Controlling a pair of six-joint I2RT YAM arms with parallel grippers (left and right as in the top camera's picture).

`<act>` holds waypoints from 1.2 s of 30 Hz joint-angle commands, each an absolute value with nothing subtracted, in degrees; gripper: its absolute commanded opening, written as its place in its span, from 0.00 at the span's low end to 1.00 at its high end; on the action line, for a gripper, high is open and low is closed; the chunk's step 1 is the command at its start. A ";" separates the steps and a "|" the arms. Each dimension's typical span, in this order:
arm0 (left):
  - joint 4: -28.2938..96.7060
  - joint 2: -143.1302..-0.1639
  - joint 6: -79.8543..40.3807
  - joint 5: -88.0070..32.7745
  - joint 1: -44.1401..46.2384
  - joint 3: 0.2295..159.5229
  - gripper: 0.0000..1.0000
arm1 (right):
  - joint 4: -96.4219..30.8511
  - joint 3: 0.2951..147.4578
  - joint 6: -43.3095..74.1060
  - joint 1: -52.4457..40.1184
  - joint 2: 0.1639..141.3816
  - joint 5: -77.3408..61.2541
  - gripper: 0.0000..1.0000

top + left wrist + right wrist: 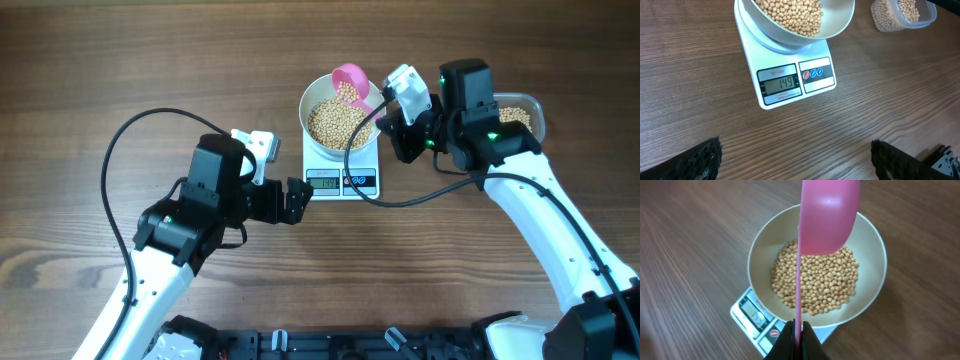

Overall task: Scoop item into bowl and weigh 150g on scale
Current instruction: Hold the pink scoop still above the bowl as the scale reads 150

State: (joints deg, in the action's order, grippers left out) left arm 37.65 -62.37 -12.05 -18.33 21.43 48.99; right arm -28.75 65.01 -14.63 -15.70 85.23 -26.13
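Late stage of weighing. The bowl (306, 104) sits on the scale (753, 50), well filled with beans (336, 124). The display (782, 85) reads 149, a shade under target. The right gripper (796, 334), pressed together on the handle of the pink scoop (829, 215), holds it over the bowl's rim with a few beans in it. The left gripper (300, 201) hangs spread and empty over the surface (100, 60) before the scale. Judged left to do: a bean or two more.

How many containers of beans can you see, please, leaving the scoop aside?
2. The bowl sits on the scale at mid-table. The tub stands on the table to the right, partly hidden by the right arm in the overhead view. No others show.
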 commanded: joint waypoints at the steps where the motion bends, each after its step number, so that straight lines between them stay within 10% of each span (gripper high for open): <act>1: 37.50 -62.37 -11.11 -18.57 21.65 48.77 1.00 | -28.75 66.41 -8.21 -15.88 85.93 -29.36 0.04; 22: 37.50 -62.37 -11.11 -18.55 21.65 48.77 1.00 | -27.90 66.41 -22.76 -15.88 85.93 -26.02 0.04; 36: 37.50 -62.37 -11.11 -18.57 21.65 48.77 1.00 | -27.62 66.41 -10.41 -15.88 85.93 -28.77 0.04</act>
State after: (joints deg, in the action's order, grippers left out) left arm 37.65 -62.37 -12.05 -18.33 21.43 48.99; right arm -28.03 65.01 -11.86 -15.70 85.23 -26.79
